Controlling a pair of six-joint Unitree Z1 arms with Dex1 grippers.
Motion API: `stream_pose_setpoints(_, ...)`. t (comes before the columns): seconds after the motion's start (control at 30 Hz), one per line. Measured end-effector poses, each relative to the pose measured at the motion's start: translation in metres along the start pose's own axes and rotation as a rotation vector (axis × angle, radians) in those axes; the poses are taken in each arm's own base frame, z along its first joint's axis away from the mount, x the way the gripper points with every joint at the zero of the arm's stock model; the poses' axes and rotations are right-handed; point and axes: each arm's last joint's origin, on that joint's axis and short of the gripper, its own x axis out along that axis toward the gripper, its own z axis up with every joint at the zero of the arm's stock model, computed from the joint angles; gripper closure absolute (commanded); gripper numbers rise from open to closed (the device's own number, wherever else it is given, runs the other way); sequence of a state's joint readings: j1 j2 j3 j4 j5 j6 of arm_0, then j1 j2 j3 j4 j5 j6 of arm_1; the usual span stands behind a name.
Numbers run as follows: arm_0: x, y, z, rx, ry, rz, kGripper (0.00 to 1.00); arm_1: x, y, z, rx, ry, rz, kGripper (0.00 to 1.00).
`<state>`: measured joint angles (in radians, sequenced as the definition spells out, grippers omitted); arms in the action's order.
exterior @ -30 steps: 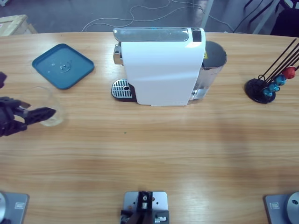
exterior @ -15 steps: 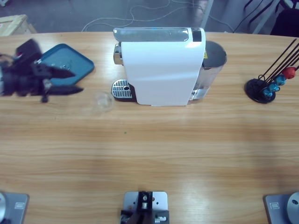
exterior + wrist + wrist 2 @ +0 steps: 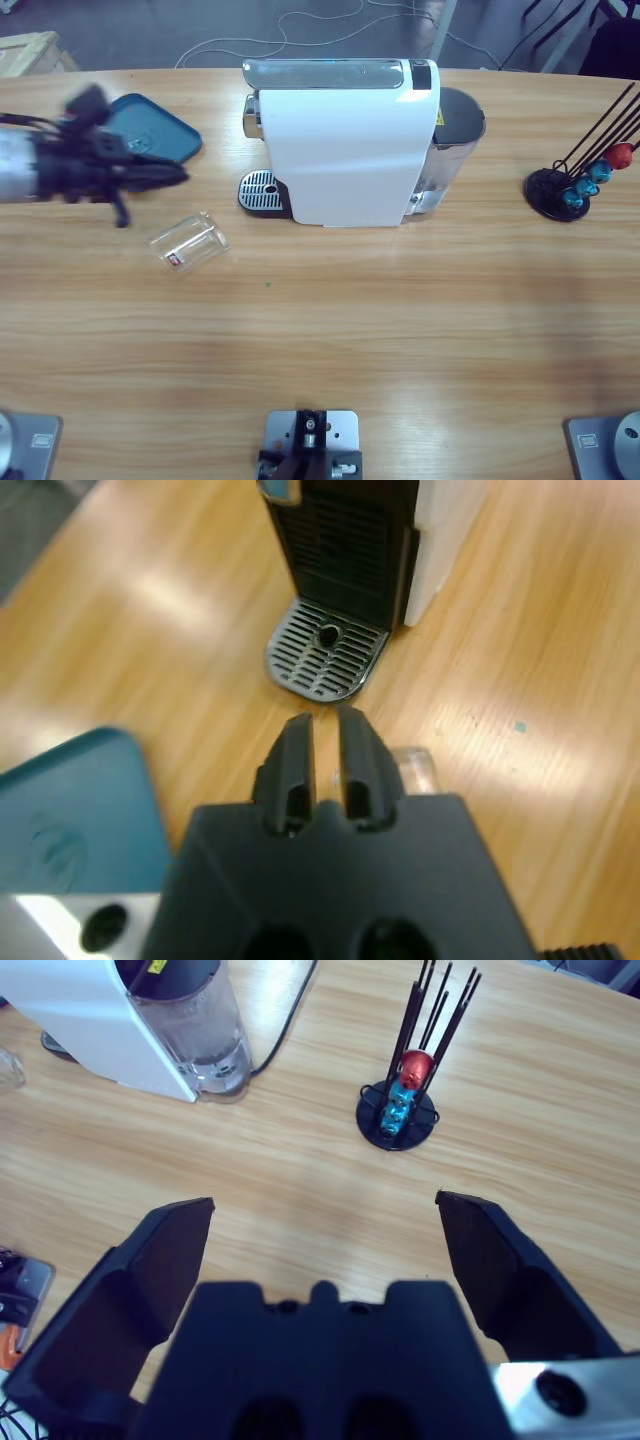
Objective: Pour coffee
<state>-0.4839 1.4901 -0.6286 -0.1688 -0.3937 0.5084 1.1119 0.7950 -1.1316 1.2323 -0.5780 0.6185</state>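
Observation:
A small clear glass tumbler [image 3: 188, 243] lies on its side on the wood, left of the white coffee machine [image 3: 345, 140]. I see no coffee in it or anywhere else. My left gripper [image 3: 178, 176] hovers beyond the glass by the blue tray, jaws nearly together and holding nothing. The left wrist view looks past that gripper [image 3: 323, 718] to the machine's drip grate [image 3: 325, 660], with the tumbler [image 3: 415, 769] just to its right. My right gripper [image 3: 325, 1210] is wide open and empty over bare table; it does not appear in the high view.
A blue tray [image 3: 150, 135] sits at the back left, partly under the left arm. A black capsule stand [image 3: 572, 190] with red and blue capsules stands at the far right. The machine's water tank [image 3: 190, 1020] faces the right gripper.
The left gripper let go of the tumbler and swung back toward the blue tray. The tumbler slid toward the machine and has tipped onto its side.

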Motion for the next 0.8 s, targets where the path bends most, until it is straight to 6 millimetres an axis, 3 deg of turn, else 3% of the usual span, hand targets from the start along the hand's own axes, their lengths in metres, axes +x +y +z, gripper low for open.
stream_pose_setpoints(0.13,-0.055,-0.020,0.001,-0.048,-0.023,0.130,0.000,0.004,0.003,-0.001,0.005,-0.006,0.005,0.000)
stream_pose_setpoints(0.3,-0.093,-0.058,-0.032,-0.078,-0.009,0.147,0.000,0.005,0.004,0.000,0.011,-0.013,0.009,0.000)
stream_pose_setpoints(0.43,-0.092,-0.080,-0.035,0.020,-0.005,0.033,0.000,0.006,0.004,-0.001,0.008,-0.010,0.007,0.000)
stream_pose_setpoints(0.8,-0.058,-0.095,-0.030,0.247,0.112,-0.102,0.000,0.006,0.002,-0.004,0.010,-0.013,0.009,0.000)
